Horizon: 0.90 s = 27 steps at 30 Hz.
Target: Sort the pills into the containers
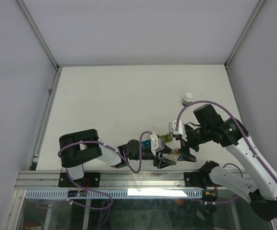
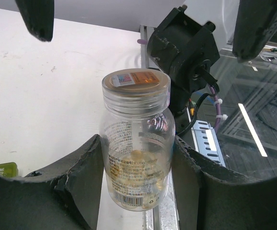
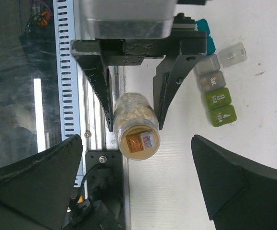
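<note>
Containers (image 3: 214,81): joined teal, grey and olive-green cubes; left end effector (image 3: 136,127) pinching pill bottle (image 2: 136,143), right end effector (image 3: 136,137) spread

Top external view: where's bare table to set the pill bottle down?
Widest free patch: the table's far and left side, from the left rail to the small white-capped bottle. Crowded: near-edge centre, where the left gripper clamps the pill bottle, the open right gripper faces it, and the compartment strip lies beside them.

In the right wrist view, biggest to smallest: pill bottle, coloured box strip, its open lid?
1. Pill bottle and containers strip: look about alike, can't rank.
2. Open lid: smallest.
</note>
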Available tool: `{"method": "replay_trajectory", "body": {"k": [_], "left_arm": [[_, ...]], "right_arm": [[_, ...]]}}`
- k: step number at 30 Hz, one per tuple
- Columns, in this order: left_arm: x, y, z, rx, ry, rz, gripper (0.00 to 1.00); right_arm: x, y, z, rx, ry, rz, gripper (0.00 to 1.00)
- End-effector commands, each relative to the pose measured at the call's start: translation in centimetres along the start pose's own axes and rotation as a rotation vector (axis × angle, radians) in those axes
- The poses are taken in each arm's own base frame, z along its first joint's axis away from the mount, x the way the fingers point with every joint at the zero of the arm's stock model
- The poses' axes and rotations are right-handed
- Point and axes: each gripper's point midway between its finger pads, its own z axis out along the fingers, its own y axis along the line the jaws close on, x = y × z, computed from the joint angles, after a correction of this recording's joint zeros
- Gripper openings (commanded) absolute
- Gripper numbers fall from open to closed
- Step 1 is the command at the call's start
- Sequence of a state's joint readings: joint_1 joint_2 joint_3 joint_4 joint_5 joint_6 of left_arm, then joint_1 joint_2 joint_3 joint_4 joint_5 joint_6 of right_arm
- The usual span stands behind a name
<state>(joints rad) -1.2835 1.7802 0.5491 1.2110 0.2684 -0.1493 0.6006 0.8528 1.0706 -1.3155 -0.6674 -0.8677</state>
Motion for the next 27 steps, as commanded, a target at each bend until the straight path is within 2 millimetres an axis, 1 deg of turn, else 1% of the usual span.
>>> {"method": "replay_trajectory", "body": {"k": [1,4,8,13,19,24,27], "left_arm": [[-3.4,-0.3,0.7,-0.01,-0.101,0.008,0.0],[-3.8,-0.2,0.6,-0.025,-0.109,0.008,0.0],[-4.2,-0.1,0.6,-0.036,-0.119,0.009,0.0],[-4.3,0.0,0.6,-0.041,-0.126,0.009,0.0],[-4.5,-0.1,0.4,-0.039,-0.136,0.005,0.0],[-4.7,-0.2,0.3,-0.037,-0.142,0.007,0.0],[-4.7,-0.3,0.2,-0.037,-0.145,0.005,0.0]], "right_arm": [[-0.7,-1.6,0.1,0.06,0.015,0.16,0.99],[0.2,-1.9,0.5,0.048,0.063,0.186,0.96],[0.6,-1.8,0.8,0.034,0.08,0.185,0.94],[1.2,-1.9,1.2,0.026,0.11,0.198,0.87],[1.1,-2.1,1.6,0.017,0.122,0.204,0.82],[1.3,-2.3,2.0,0.017,0.137,0.209,0.81],[1.2,-2.3,2.1,0.013,0.138,0.207,0.78]]}}
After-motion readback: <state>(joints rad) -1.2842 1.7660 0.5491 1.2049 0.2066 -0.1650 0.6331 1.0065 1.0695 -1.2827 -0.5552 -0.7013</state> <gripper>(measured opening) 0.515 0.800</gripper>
